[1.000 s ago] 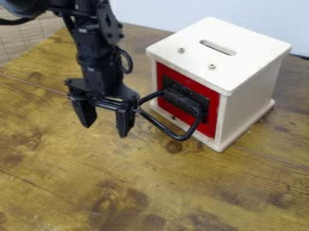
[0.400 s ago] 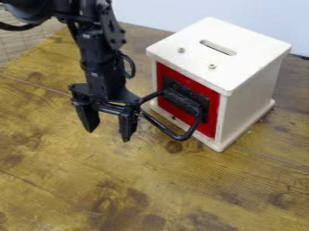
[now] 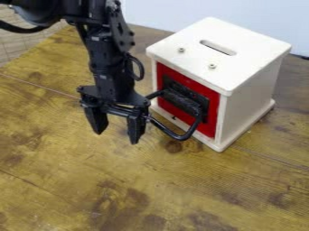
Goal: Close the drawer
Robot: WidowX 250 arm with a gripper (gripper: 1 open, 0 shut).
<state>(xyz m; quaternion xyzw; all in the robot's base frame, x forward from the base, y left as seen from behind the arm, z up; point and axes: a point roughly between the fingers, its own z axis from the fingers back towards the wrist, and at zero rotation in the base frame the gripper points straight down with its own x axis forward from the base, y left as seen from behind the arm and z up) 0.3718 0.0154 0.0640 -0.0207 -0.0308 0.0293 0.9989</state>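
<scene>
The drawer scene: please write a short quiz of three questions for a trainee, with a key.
1. True or false: the gripper is closed around the black wire handle.
2. Which colour is the front panel of the drawer? A) white B) red C) blue
3. Fill the blank: on top of the white box there is a narrow ____.

Key:
1. False. The jaws stand open and point down toward the wooden table, just to the left of the handle in the picture.
2. B.
3. Slot.
</scene>
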